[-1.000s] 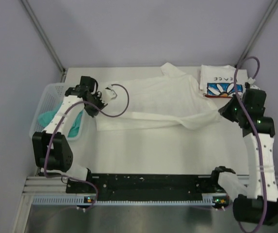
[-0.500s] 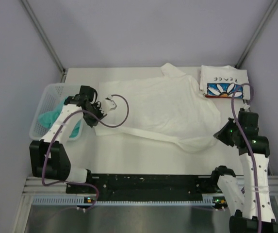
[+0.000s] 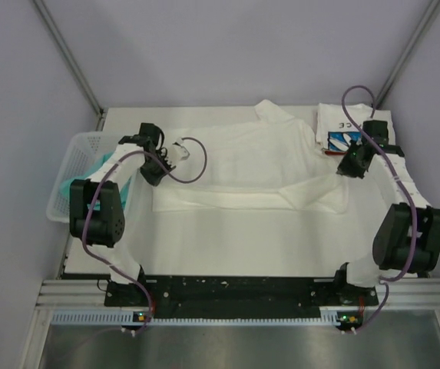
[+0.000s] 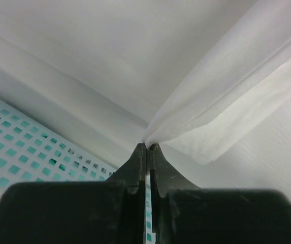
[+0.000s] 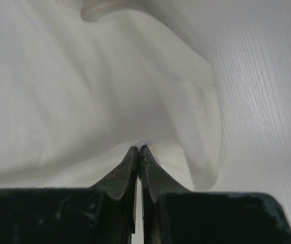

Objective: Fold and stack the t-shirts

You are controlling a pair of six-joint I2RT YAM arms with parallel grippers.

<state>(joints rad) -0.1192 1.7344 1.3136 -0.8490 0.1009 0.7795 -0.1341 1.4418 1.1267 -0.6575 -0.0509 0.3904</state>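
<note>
Thin, softly creased white t-shirt [image 3: 250, 165] lies across the frame's centre; left gripper [image 4: 148, 146] and right gripper [image 5: 137, 148] each pinch its cloth between closed, black, tapered jaws

Three shirts are here: one large white shirt [image 3: 258, 161], one folded white shirt with a blue daisy print [image 3: 333, 123] and one teal shirt [image 3: 67, 188]. There is one bench [image 3: 243, 238] and one white mesh basket [image 3: 81, 138]. There are two robot arms, one left arm [image 3: 116, 163] and one right arm [image 3: 396, 173], and two purple cables, a left cable [image 3: 194, 154] and a right cable [image 3: 352, 95].
</note>
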